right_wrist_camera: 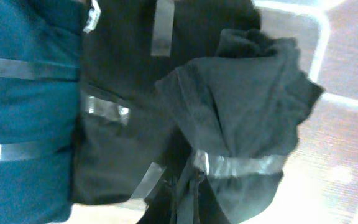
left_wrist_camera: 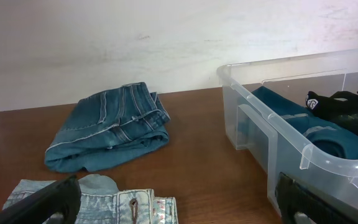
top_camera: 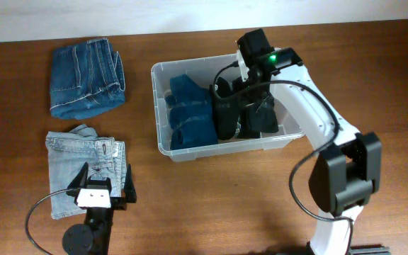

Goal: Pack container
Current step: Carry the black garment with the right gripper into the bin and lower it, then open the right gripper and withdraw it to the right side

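The clear container (top_camera: 163, 113) stands mid-table, its near wall (left_wrist_camera: 253, 124) also in the left wrist view. Inside lie folded dark blue jeans (top_camera: 190, 110) (right_wrist_camera: 17, 112) and black garments (top_camera: 243, 113) (right_wrist_camera: 247, 106) with reflective strips. My right gripper (top_camera: 250, 98) (right_wrist_camera: 194, 193) reaches down into the container, shut, with bunched black cloth drawn in at its tips. My left gripper (top_camera: 105, 185) (left_wrist_camera: 176, 205) is held level, wide open, well above pale blue jeans (top_camera: 76, 159) (left_wrist_camera: 123, 202) at the front left, holding nothing.
A folded mid-blue pair of jeans (top_camera: 87, 85) (left_wrist_camera: 110, 127) lies at the back left of the wooden table. A white wall runs behind the table. The right arm's base (top_camera: 294, 253) stands at the front right.
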{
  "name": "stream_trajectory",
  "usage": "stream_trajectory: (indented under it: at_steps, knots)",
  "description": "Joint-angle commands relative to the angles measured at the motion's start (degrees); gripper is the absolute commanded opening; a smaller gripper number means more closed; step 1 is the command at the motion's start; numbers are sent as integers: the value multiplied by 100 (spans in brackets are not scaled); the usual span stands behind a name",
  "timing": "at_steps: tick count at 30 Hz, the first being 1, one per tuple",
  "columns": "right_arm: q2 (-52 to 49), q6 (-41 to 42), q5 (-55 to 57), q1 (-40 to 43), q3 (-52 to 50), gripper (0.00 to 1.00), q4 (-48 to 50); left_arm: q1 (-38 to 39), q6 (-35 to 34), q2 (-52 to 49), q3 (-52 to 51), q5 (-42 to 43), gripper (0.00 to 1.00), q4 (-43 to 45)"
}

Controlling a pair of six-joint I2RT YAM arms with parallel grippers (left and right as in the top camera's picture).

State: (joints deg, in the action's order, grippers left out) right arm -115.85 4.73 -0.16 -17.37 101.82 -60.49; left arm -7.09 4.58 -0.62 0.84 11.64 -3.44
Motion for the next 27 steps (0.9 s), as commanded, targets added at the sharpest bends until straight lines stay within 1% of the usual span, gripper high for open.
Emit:
stream_trajectory:
  at_steps: [1, 5, 9, 11, 15, 17, 19, 20, 23, 24, 25, 26, 27]
  knots:
    - [-476, 44, -42, -15, -63, 4, 68, -20, 70, 28, -31, 61, 99, -7]
    - [-713, 46, 326, -15, -63, 4, 247, -20, 70, 28, -31, 61, 99, -4]
    - [-715, 13, 570, -15, -63, 4, 476, -20, 70, 28, -31, 61, 100, -7]
    - [-715, -96, 599, -15, -63, 4, 697, -20, 70, 28, -31, 61, 100, -7]
    - [-658, -107, 601, -26, 2, 4, 671, -20, 70, 28, -31, 61, 100, -7]
    - [-597, -107, 601, -26, 129, 6, 581, -20, 70, 28, -31, 61, 99, -4]
    - [-509, -109, 605, -24, 317, 10, 402, -20, 70, 28, -31, 61, 99, -4]
    - [-431, -109, 625, -24, 461, 15, 260, -20, 70, 28, -31, 61, 99, -7]
    - [-205, -107, 813, -13, 992, 45, -225, -20, 70, 28, -33, 63, 100, -7]
    - [-168, -107, 960, -9, 1154, 57, -372, -20, 70, 28, -31, 61, 99, -4]
    - [-136, -105, 1102, 9, 1294, 62, -498, -20, 70, 28, -31, 61, 99, -7]
    - [-105, -101, 1252, 31, 1453, 70, -640, -20, 70, 28, -31, 61, 99, -7]
    - [-79, -98, 1401, 70, 1613, 82, -776, -20, 70, 28, -33, 61, 99, -4]
